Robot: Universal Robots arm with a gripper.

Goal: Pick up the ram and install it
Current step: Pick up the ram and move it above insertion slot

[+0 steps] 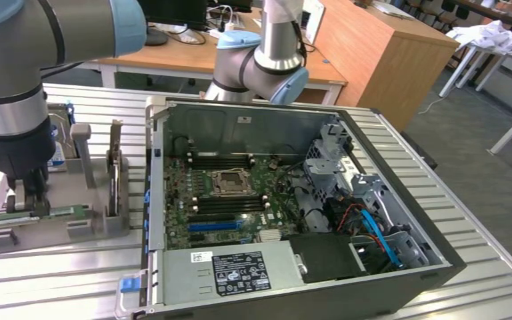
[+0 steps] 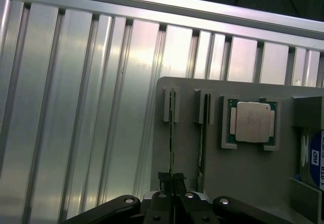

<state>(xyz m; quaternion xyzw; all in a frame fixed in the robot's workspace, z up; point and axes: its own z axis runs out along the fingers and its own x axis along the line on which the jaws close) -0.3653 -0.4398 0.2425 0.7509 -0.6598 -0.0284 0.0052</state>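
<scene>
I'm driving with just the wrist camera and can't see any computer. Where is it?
Observer: The computer case lies open on the table, on the exterior view's right of the grey holder.
Operator: Is the stick I'm pinching green?
Observer: Yes, the ram is green, standing on edge in the holder with the fingers shut on it.
Operator: Where are its slots?
Observer: Long black slots lie on both sides of the processor socket on the motherboard.

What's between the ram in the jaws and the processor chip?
In the wrist view, a second slot of the grey holder lies between the ram and the processor chip, with what looks like another thin board standing on edge in it.
</scene>
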